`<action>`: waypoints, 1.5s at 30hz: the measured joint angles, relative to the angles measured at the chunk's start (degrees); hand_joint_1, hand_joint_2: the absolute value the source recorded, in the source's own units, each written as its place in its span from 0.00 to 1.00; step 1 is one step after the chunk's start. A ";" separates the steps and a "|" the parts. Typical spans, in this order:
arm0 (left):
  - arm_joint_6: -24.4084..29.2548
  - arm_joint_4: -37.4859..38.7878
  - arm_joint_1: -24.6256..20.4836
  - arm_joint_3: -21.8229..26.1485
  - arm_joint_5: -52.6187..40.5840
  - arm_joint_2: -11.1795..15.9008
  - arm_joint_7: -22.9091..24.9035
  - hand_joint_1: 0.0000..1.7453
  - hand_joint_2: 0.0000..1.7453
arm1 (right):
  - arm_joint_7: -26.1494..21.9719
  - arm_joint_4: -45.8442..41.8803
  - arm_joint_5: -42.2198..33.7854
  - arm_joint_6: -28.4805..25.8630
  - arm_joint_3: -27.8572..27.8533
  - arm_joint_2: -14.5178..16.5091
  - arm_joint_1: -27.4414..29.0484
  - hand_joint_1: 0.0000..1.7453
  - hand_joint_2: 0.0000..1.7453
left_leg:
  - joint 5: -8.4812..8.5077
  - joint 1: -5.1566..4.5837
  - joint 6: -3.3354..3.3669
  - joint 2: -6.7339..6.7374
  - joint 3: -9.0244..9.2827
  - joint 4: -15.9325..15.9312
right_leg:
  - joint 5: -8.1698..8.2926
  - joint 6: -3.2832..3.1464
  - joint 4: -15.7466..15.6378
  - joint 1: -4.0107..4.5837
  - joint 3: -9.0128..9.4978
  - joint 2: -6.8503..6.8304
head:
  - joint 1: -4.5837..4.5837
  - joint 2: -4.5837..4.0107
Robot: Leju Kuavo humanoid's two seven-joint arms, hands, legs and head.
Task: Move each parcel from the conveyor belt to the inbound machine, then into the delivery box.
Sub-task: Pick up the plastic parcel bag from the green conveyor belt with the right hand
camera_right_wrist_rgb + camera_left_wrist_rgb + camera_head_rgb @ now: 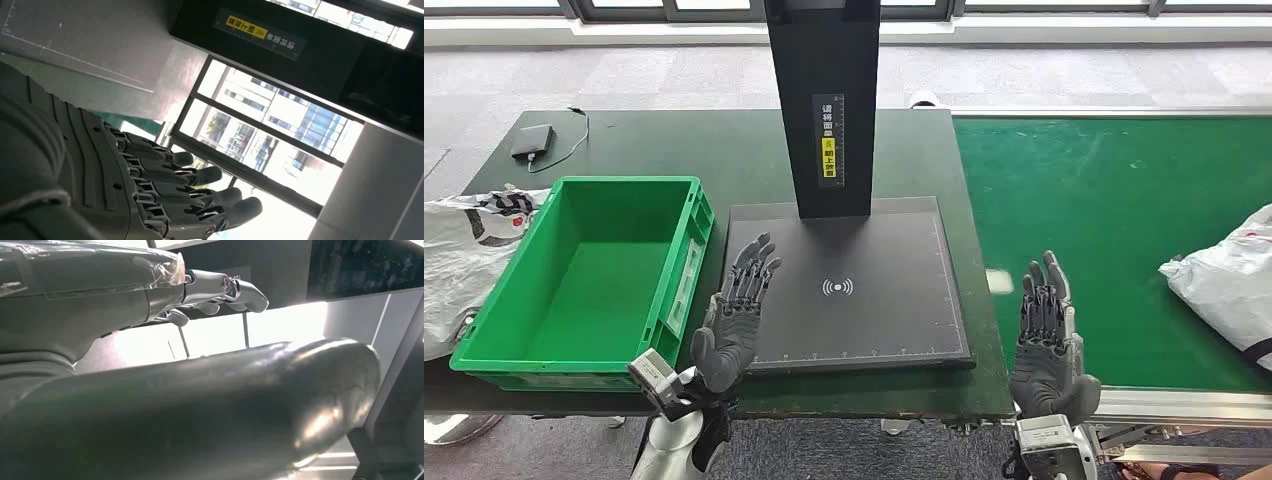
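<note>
A white plastic-wrapped parcel [1229,285] lies on the green conveyor belt [1104,200] at the far right, partly cut off by the picture's edge. The black inbound machine's flat plate [844,285] with its upright post [824,100] sits mid-table. A green delivery box [589,280], empty, stands at its left. My left hand [736,315] hovers open over the plate's left edge, fingers straight; its thumb [200,410] looms close in the left wrist view. My right hand [1049,335] is open over the belt's near left corner, well left of the parcel; its fingers [200,195] are extended.
Another white parcel [464,260] lies at the far left beside the green box. A grey device [532,140] with a cable rests on the dark table's back left corner. The belt's metal frame [1184,405] runs along the front right.
</note>
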 joint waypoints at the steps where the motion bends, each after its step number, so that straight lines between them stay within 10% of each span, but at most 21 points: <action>1: 0.00 0.00 0.00 0.00 0.00 0.00 0.00 0.00 0.00 | 0.00 0.00 0.00 0.00 0.00 0.00 0.00 0.00 0.00 | 0.00 0.00 0.00 0.00 0.00 0.00 | 0.00 0.00 0.00 0.00 0.00 0.00 | 0.00 0.00; 5: 0.00 0.00 0.00 0.00 0.02 0.00 0.00 0.00 0.00 | 0.00 0.00 0.00 0.01 0.01 0.00 0.00 0.00 0.00 | 0.00 0.00 0.00 0.00 0.00 0.00 | 0.00 0.00 0.00 0.00 0.00 0.00 | 0.00 -0.01; 9: 1.60 0.07 0.00 0.22 1.16 -0.27 0.71 0.00 0.00 | 0.52 0.65 -1.03 2.11 0.00 0.10 -0.64 0.00 1.00 | 0.00 0.00 -0.01 0.02 -0.11 -0.01 | 0.01 -0.01 0.00 0.01 0.02 0.02 | 0.01 0.01; 14: 14.67 0.60 -0.44 1.89 9.41 -2.60 4.91 0.00 0.00 | 1.04 19.06 -0.50 12.41 -3.51 4.23 -13.78 0.00 1.00 | 0.06 0.00 0.01 0.75 0.14 0.00 | 0.29 -0.02 -0.01 0.01 -0.06 0.71 | -0.07 0.01; 24: 16.83 -0.07 -0.38 1.75 10.94 -2.64 5.53 0.00 0.00 | 0.52 34.08 3.73 9.84 -9.57 8.56 -21.66 0.00 1.00 | 0.40 0.01 0.01 0.11 0.00 0.04 | 0.37 0.01 0.01 0.04 -0.06 0.16 | -0.07 0.00; 27: 16.83 -0.08 -0.38 1.75 10.95 -2.64 5.53 0.00 0.00 | 0.54 35.36 3.80 9.81 -10.13 9.02 -22.03 0.00 0.25 | 0.39 0.00 0.01 0.11 0.00 0.04 | 0.36 0.01 0.01 0.03 -0.06 0.16 | -0.07 0.01; 28: 16.83 -0.09 -0.38 1.76 10.96 -2.64 5.53 0.00 0.00 | 0.66 35.60 3.91 9.74 -10.32 9.15 -22.07 0.00 0.25 | 0.39 0.00 0.01 0.11 0.00 0.04 | 0.36 0.02 0.01 0.02 -0.06 0.16 | -0.07 0.01; 31: 16.83 -0.28 -0.34 1.75 11.24 -2.64 5.52 0.00 0.00 | 1.67 36.08 4.47 9.78 -10.72 9.38 -22.18 0.00 1.00 | 0.39 0.00 0.01 0.11 0.00 0.04 | 0.37 0.02 0.00 0.02 -0.06 0.15 | -0.07 0.01; 38: 17.44 -0.92 -0.24 1.76 11.59 -2.62 5.18 0.00 0.00 | 0.66 36.87 6.72 12.82 -12.04 9.53 -22.97 0.00 1.00 | 0.40 0.00 0.01 0.11 0.00 0.04 | 0.37 0.02 0.01 0.03 -0.05 0.16 | -0.07 0.00; 45: 18.36 -1.36 -0.18 1.77 11.08 -2.60 4.92 0.00 0.00 | 6.81 39.49 22.60 1.02 -12.10 9.14 -25.73 0.00 1.00 | 0.40 0.00 0.01 0.11 0.00 0.04 | 0.37 0.02 0.01 0.03 -0.06 0.16 | -0.07 0.00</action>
